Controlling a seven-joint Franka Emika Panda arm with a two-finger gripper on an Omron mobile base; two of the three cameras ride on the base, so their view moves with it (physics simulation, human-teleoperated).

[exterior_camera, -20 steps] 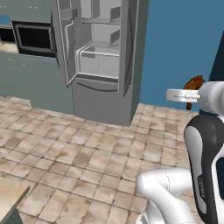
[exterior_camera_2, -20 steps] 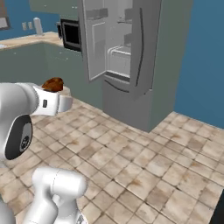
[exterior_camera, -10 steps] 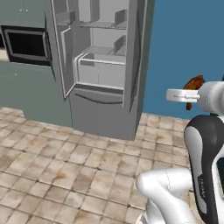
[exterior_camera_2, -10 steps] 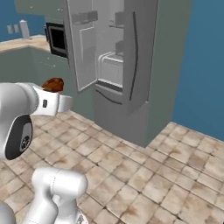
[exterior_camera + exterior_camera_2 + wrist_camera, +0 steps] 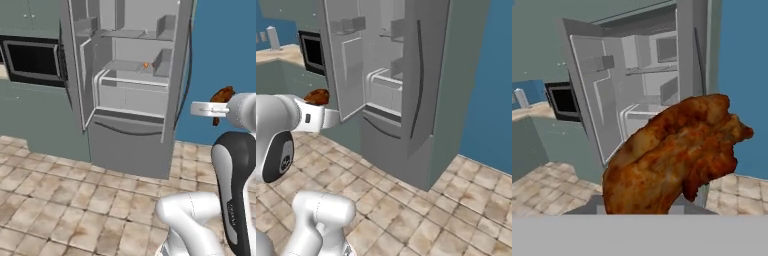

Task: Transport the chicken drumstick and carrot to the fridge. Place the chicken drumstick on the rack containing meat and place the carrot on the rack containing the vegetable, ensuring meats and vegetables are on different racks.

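My gripper is shut on the chicken drumstick, a reddish-brown piece held up at the right of the left base view. In the right base view the drumstick sits above the white hand at the left. The drumstick covers the fingertips in the hand view. The fridge stands ahead with both upper doors open and its pale shelves showing; it is also in the right base view and the hand view. A tiny orange thing lies on a middle shelf; I cannot tell whether it is the carrot.
A black-fronted microwave sits in teal cabinets left of the fridge. A counter with a pale canister is at the far left. Tiled floor lies between me and the fridge; a blue wall is to the right.
The whole picture has shifted: the base has driven closer, so the fridge looks larger and more central. The drumstick stays in the gripper, held the same way.
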